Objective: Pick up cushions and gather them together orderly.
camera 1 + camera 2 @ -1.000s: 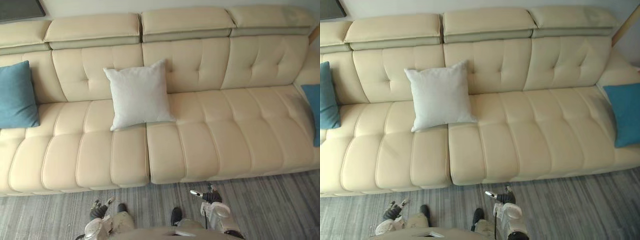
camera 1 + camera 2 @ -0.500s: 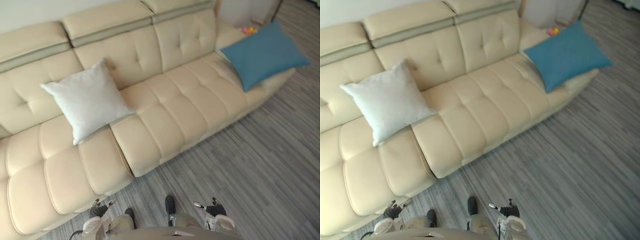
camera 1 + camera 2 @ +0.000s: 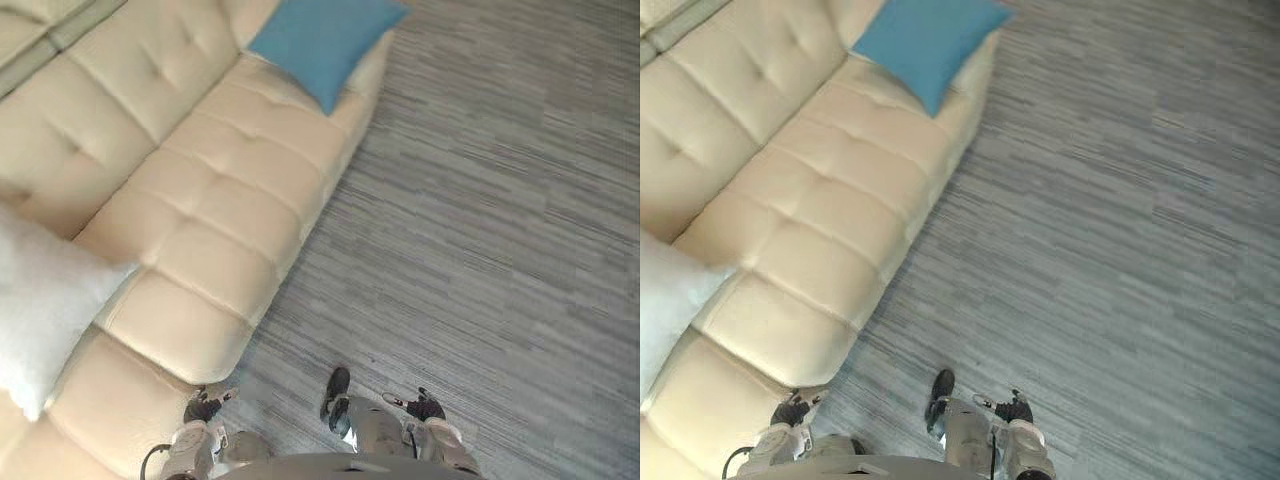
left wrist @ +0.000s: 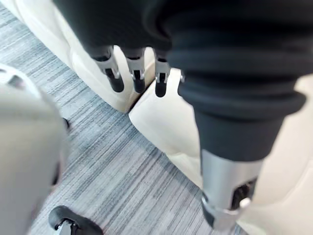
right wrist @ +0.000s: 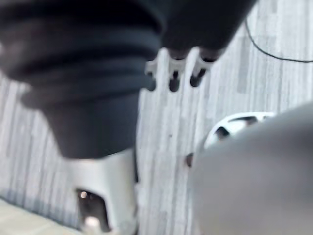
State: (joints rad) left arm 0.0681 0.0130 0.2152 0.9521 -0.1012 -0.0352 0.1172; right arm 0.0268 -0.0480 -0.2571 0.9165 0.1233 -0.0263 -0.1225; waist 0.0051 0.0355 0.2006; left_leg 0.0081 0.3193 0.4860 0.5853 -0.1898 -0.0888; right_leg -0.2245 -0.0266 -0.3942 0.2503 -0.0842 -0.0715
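A blue cushion leans on the far end of the cream sofa, at the top of the eye views. A white cushion rests on the seat at the left edge. My left hand hangs low beside the sofa's front corner, fingers relaxed and empty; its fingers show above the floor and the sofa's edge. My right hand hangs over the floor, also relaxed and holding nothing, with its fingers loose.
Grey striped carpet stretches wide to the right of the sofa. The sofa's front edge runs diagonally from the lower left up to the blue cushion.
The camera has swung right: the sofa slid to the left, the white cushion is at the left edge, the blue cushion sits higher. Both hands still hang low and empty.
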